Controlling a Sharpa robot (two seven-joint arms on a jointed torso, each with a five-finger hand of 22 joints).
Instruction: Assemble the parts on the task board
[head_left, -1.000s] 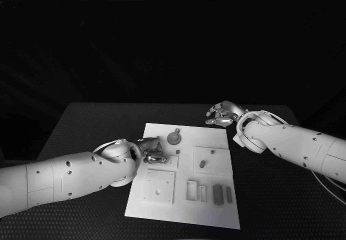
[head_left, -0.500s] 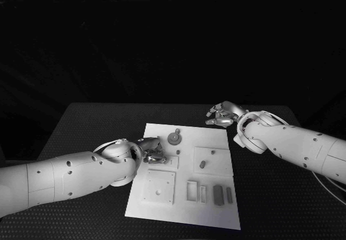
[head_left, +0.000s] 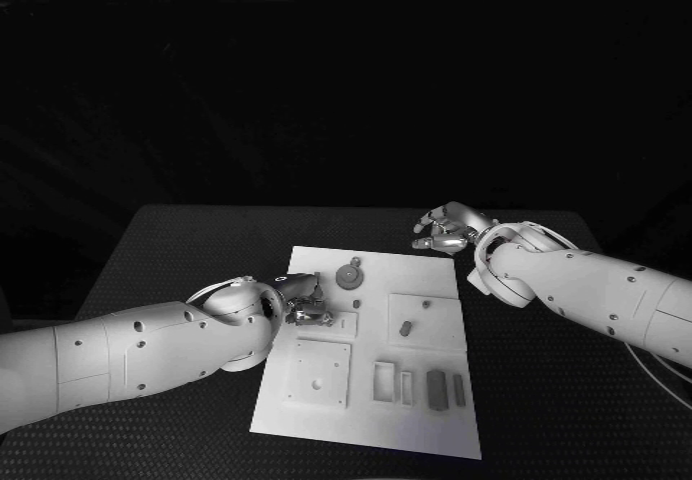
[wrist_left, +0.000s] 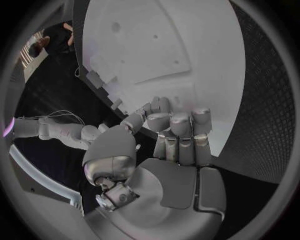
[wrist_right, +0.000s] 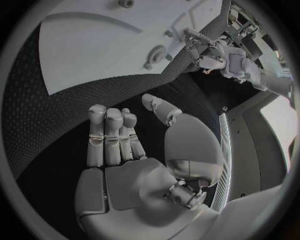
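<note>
Head view puts the left robot hand (head_left: 300, 303) at the task board's (head_left: 433, 420) left edge in mid-frame, fingers curled with a small grey part held; reaching blind, it could nudge the round part (head_left: 348, 273) just above it. Right wrist view adds that the right robot hand (wrist_right: 134, 165) is open and empty over the desk (wrist_right: 37, 115), off the board's upper right corner.

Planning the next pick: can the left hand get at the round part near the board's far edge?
Probably yes: the left hand sits on the task board beside the round part, with nothing between.

Right robot hand (wrist_right: 134, 165) empty above black table (wrist_right: 50, 120), task board (wrist_right: 106, 45) beyond
</note>
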